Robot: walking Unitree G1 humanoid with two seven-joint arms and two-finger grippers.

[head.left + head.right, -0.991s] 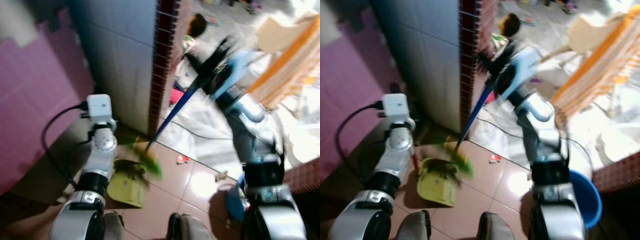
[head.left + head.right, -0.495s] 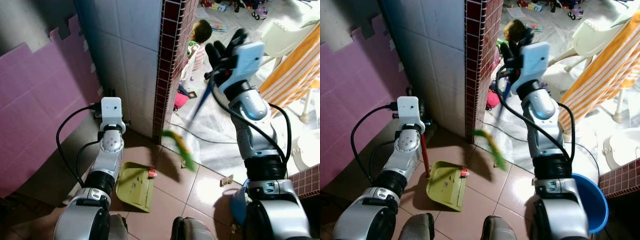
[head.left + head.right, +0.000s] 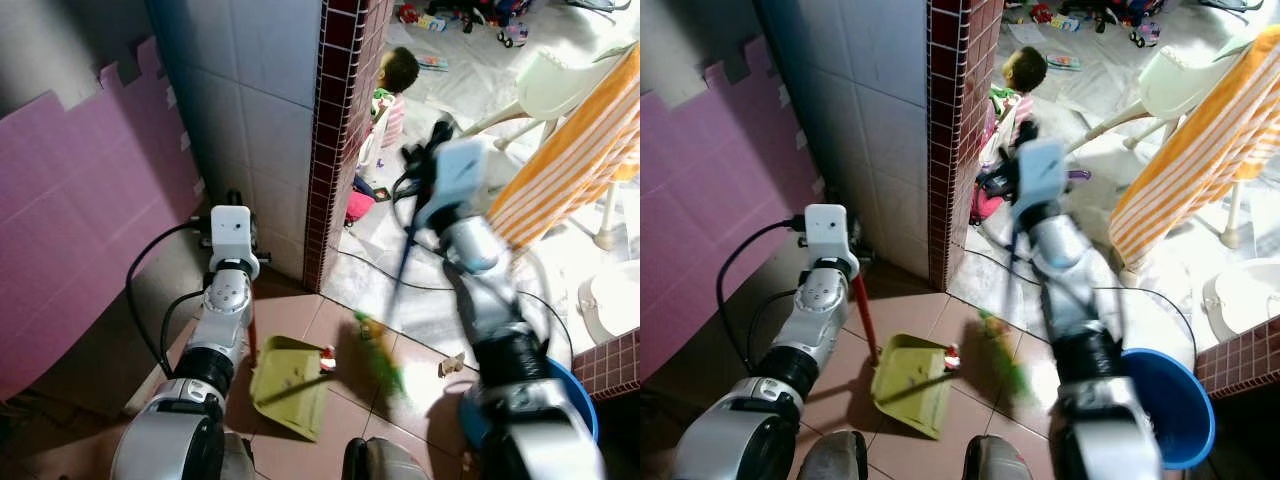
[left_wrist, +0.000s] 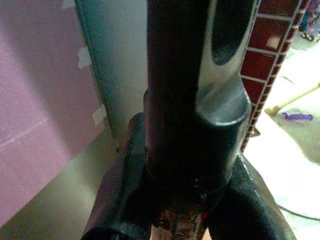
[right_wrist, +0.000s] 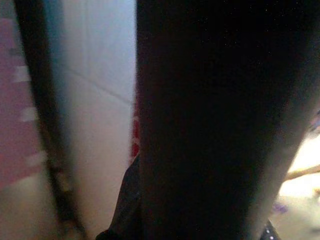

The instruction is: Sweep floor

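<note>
Meanwhile, mid-sweep on a tiled floor (image 3: pixel 940 455): the right end effector (image 3: pixel 425 165) is clamped on the blue handle of a broom (image 3: pixel 400 262), whose blurred green bristles hang just beside the open mouth of a yellow-green dustpan (image 3: pixel 910 385). The left end effector (image 3: pixel 845 262) grips the dustpan's red upright handle (image 3: pixel 866 318), holding the pan flat on the floor. A small red-and-white scrap (image 3: pixel 953 357) sits at the pan's lip, and another bit of litter (image 3: pixel 450 363) lies on the tile near the robot's right side.

The step in hand appears to be a stroke drawing debris toward the pan. The next move likely calls for a short, low pull across the lip while the pan is kept steady.

Room is tight: a tiled wall corner with a dark red brick edge (image 3: pixel 952 140) stands just behind the pan, a blue basin (image 3: pixel 1175 405) crowds the right, and a cable (image 3: pixel 370 265) trails across the floor beyond. A child (image 3: pixel 1018 75) sits past the corner, near a striped orange cloth (image 3: pixel 1190 160).
</note>
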